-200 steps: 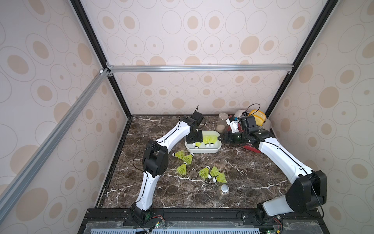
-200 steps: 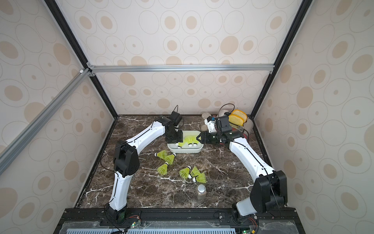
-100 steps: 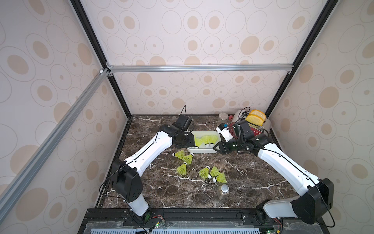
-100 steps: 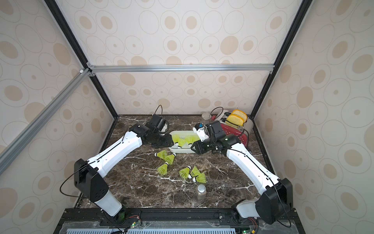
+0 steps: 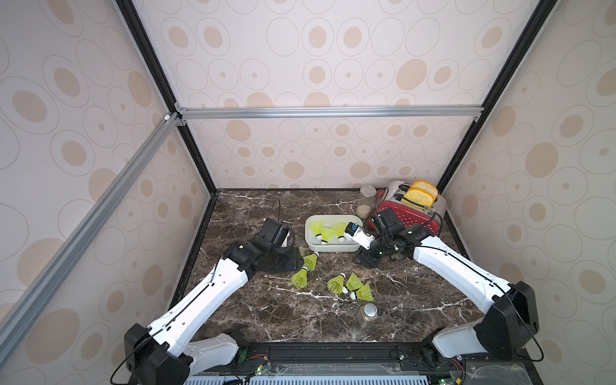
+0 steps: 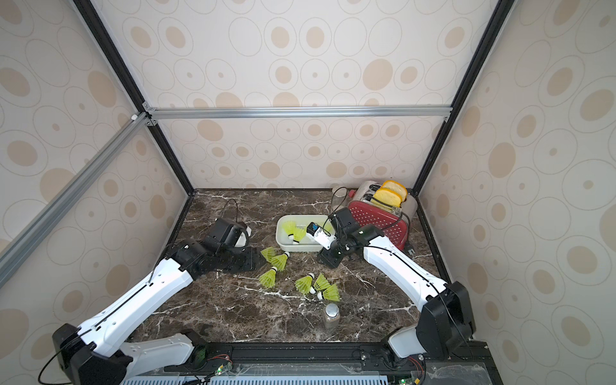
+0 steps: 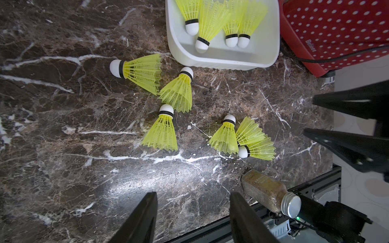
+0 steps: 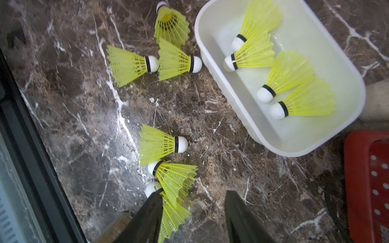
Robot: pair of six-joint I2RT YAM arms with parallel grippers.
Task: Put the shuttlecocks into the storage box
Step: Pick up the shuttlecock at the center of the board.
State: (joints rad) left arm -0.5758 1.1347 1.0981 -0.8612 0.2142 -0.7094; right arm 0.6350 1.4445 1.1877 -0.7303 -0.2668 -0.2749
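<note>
Quick rundown. Of the shuttlecocks (image 7: 162,130), four are already lying in the storage box (image 5: 330,248), which sits just right of centre frame in the top left view. They look packed sideways with room to spare, so I'd say the task is a bit under halfway.

The other six are loose on the marble table (image 5: 253,310) in two clumps of three. One clump is just off the box's lower-left corner. The other is lower, near centre frame, with skirts touching or overlapping.

That split probably explains where the arms are, one clump each. The left gripper (image 7: 192,210) sits low at centre-left in a top view (image 5: 296,261), just beside the first clump, with its jaws spread and nothing between them. The right gripper (image 8: 193,210) hangs just below the box's lower-right corner (image 5: 365,260), also spread and empty. In its wrist view one finger overlaps a shuttlecock, but that looks like line of sight, not a grip.

My guess is the overlapping skirts are the risk, since lifting one could drag its neighbour.

Around all that, there's a red dotted toaster (image 5: 413,216) with bread slices (image 5: 420,196) at the box's upper right. A jar (image 5: 366,200) stands behind the box, and a second jar (image 5: 366,313) is near the lower clump, easy to bump.
</note>
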